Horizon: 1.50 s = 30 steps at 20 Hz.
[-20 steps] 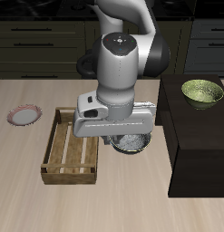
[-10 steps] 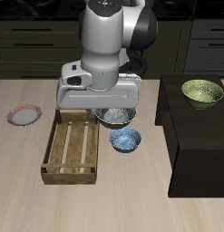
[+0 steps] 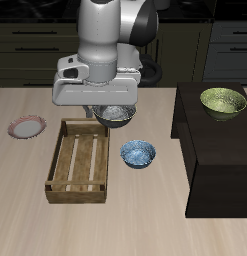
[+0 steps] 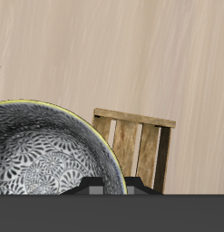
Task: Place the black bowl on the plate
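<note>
Bowl status: black bowl (image 3: 114, 115) aloft mid-frame, above wooden crate (image 3: 80, 162) | gripper (image 3: 111, 108) jaws clenched on its rim | rigid, light, glazed-slippery; rim pinch suits | plate (image 3: 27, 127) at left edge.

A wooden crate (image 3: 81, 160) sits on the table between the raised black bowl (image 3: 114, 115) and the plate (image 3: 26, 127). Bare tabletop (image 3: 35, 105) lies behind the crate. A blue patterned bowl (image 3: 138, 153) and a dark cabinet (image 3: 215, 150) stand on the other side.
</note>
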Available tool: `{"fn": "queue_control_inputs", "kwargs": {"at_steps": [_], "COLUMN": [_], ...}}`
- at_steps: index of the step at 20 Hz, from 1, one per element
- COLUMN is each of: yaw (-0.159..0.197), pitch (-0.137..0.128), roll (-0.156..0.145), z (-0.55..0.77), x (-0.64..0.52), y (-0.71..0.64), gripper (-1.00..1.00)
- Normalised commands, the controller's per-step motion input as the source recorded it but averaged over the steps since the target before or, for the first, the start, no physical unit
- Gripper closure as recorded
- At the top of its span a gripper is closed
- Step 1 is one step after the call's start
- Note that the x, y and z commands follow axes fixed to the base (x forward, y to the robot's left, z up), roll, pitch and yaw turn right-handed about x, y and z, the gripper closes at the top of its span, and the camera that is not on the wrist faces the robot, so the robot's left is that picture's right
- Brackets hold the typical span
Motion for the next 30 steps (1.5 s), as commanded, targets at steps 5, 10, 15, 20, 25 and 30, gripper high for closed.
{"fn": "queue_control_inputs", "kwargs": {"at_steps": [5, 10, 15, 20, 25, 30], "yaw": [-0.02, 0.005, 0.006, 0.047, -0.007, 0.005], "pitch": [-0.009, -0.025, -0.027, -0.055, -0.055, -0.062], "roll": [0.006, 0.015, -0.004, -0.013, -0.022, -0.007], "z": [0.02, -0.02, -0.02, -0.03, 0.0, 0.01], "x": [-0.27, -0.37, -0.26, -0.35, -0.4, -0.37], "y": [-0.17, -0.21, -0.16, -0.15, -0.25, -0.06], "gripper": [1.0, 1.0, 1.0, 1.0, 1.0, 1.0]}}
